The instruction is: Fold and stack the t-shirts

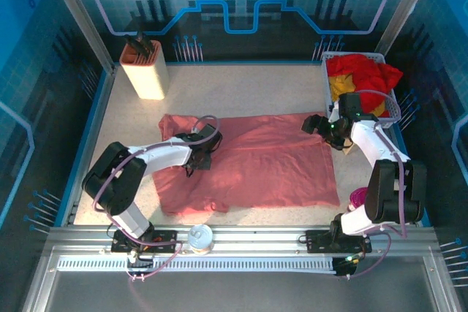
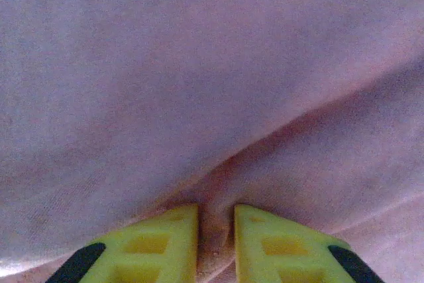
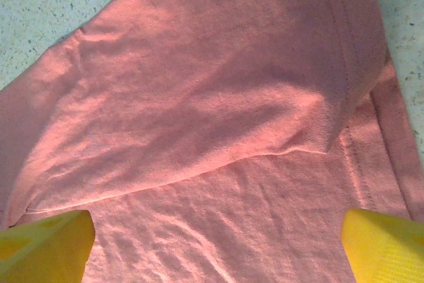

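Salmon-pink t-shirt [image 1: 256, 162] lies spread flat across the middle of the tabletop [image 1: 241, 89]. The left gripper [image 2: 216, 215] presses onto its left part, its yellow fingers [image 2: 165, 243] nearly together and pinching a small raised ridge of the cloth. The right gripper [image 3: 218, 230] hangs over the shirt's far right corner, spread wide and grasping nothing, with a folded sleeve below it. At the far right a white mesh basket [image 1: 327, 78] holds a red t-shirt [image 1: 365, 74] and a yellow t-shirt [image 1: 342, 89]. A beige block [image 1: 146, 71] stands far left, well apart.
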